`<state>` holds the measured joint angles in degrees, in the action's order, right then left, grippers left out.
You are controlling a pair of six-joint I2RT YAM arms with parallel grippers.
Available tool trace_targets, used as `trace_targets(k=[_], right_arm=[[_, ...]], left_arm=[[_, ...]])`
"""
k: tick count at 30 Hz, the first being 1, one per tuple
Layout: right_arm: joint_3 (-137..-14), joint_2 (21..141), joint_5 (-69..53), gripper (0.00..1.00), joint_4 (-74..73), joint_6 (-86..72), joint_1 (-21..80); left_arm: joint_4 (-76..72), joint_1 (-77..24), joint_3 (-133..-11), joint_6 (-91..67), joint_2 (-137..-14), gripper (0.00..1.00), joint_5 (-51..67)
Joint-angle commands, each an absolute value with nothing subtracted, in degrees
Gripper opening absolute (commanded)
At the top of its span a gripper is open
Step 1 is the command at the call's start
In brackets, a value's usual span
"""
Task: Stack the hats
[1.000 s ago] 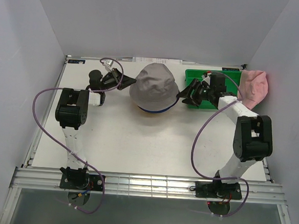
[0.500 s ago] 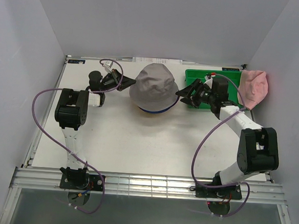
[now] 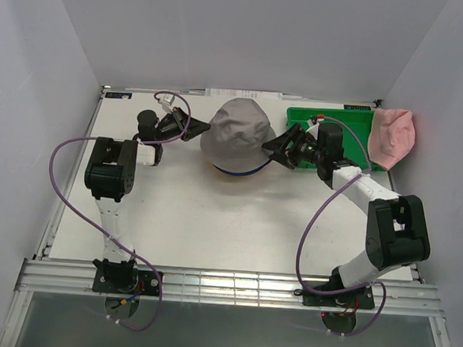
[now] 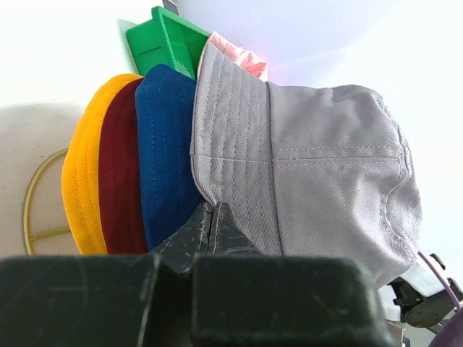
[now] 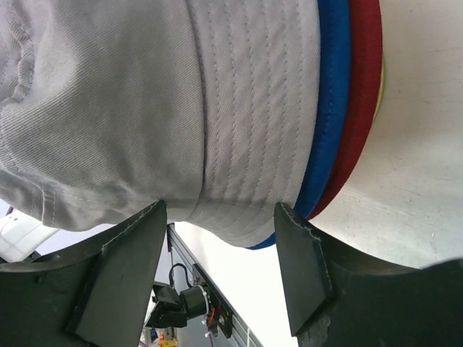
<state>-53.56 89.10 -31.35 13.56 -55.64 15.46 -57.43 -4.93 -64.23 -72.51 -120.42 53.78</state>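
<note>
Grey fabric bucket hat [image 3: 238,130] is seen topmost on a stack at centre-rear of the table [image 3: 212,220], crown up and brim down. In the L wrist view, three more brims are seen nested under it: blue hat [image 4: 166,159] next, then dark red hat [image 4: 119,173], then yellow hat [image 4: 81,181] at the bottom. Part of a gold wire ring [image 4: 30,195] is seen below the yellow brim, lying on the table. The pink hat [image 3: 393,135] is found well apart from the stack, at the far R by the wall, just beside the R end of the green plastic bin [image 3: 354,118].

The left gripper [image 3: 201,128] is held at the stack's L side. Its jaws are seen together w/ no gap, the tips met at the grey brim's edge where it overlies the blue brim. Whether any fabric is pinched can't be told. The right gripper [image 5: 221,210] is set at the stack's R side w/ jaws spread wide. The grey brim's edge is seen between the two fingertips, blue and red brims just beyond it. Nothing is clamped by this gripper.
</note>
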Motion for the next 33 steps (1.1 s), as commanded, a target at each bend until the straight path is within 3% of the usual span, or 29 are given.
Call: trace_targets(k=[1,13,33], right_arm=[[-52.47,89.74,-29.97,0.67,17.31,-56.95,15.73],[-49.22,88.33,-28.92,0.7,20.74,-57.92,15.73],[-47.11,87.1,-28.74,0.65,26.02,-61.08,16.0]], left_arm=[[-57.13,-4.66,-63.63,-71.72,-116.63,0.0,54.84],[-57.13,-4.66,-63.37,-71.72,-116.72,0.0,54.76],[-57.13,-4.66,-63.02,-71.54,-116.72,0.0,54.76]])
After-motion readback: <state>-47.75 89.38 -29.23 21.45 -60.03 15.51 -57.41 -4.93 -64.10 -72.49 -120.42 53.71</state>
